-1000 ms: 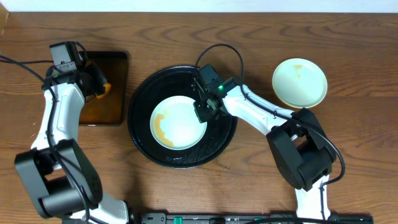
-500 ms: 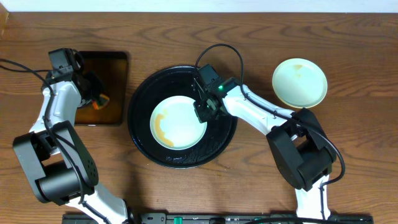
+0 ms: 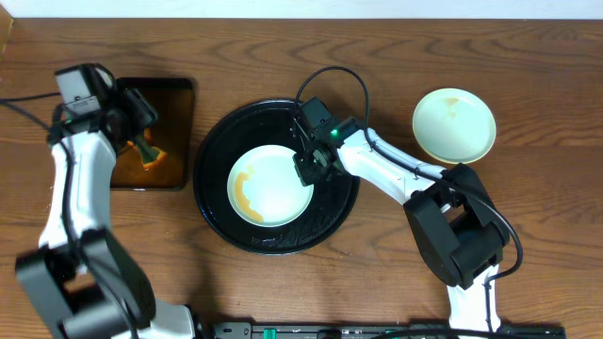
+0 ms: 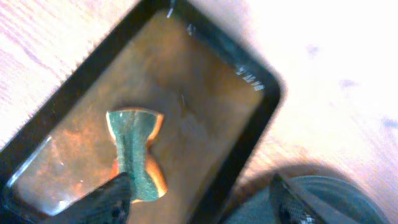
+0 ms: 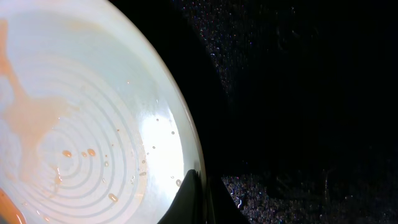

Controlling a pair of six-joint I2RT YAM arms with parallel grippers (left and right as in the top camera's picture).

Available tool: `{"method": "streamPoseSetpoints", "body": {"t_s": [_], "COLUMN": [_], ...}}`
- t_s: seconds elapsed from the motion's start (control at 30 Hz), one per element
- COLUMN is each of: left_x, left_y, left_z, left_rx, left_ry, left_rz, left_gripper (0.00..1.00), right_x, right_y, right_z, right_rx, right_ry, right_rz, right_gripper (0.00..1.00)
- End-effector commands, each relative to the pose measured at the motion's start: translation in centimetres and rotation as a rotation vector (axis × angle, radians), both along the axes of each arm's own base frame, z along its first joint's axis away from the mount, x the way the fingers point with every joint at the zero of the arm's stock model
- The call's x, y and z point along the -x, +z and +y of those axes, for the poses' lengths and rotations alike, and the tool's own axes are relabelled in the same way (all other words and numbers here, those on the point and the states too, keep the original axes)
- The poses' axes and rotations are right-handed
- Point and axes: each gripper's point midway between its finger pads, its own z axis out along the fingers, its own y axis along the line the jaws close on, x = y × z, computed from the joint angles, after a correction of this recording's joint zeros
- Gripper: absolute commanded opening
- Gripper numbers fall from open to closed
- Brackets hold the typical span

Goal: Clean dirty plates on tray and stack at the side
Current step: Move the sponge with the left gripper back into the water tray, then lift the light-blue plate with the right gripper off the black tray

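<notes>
Overhead, a smeared white plate is seen lying in the round black tray, its right rim seemingly pinched by the right gripper, jaws pressed together. The left gripper is held over the rectangular tray with jaws spread beside a sponge.

left arm: white link shells, black joint housings, black camera block at wrist | right arm: white shells, bulky black motor blocks, green light near wrist | cables: thin, black, looped | left gripper: dark tapered fingers
</notes>
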Motion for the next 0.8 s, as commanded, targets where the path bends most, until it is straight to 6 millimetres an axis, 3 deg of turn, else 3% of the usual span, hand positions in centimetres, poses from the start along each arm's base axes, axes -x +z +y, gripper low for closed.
{"method": "streamPoseSetpoints", "body": {"t_s": [0.0, 0.17, 0.4, 0.53, 0.67, 0.77], "left_x": [0.2, 0.4, 0.4, 0.4, 0.4, 0.4], "left_y": [3.4, 3.2, 3.2, 3.2, 3.2, 3.2], "left_z": [-0.5, -0.5, -0.5, -0.5, -0.5, -0.5], "left_rx": [-0.005, -0.002, -0.002, -0.002, -0.002, -0.002], "left_ry": [-0.018, -0.017, -0.017, -0.017, -0.017, -0.017], "left_rz": [-0.077, -0.069, -0.069, -0.069, -0.069, -0.069], "left_gripper": [0.75, 0.76, 0.76, 0.77, 0.77, 0.77], "right_x": [-0.5, -1.7, -3.5, -3.6, -2.8, -2.0], "right_y": [-0.6, 2.8, 10.5, 14.4, 15.4, 13.0], "right_z": [-1.2, -1.7, -3.8, -4.1, -3.3, -2.2], "right_rx": [0.058, 0.061, 0.152, 0.203, 0.167, 0.080], "right_ry": [-0.011, -0.039, -0.042, -0.001, -0.002, -0.039], "right_rz": [-0.016, -0.110, -0.372, -0.511, -0.520, -0.390], "right_gripper": [0.01, 0.01, 0.01, 0.01, 0.01, 0.04]}}
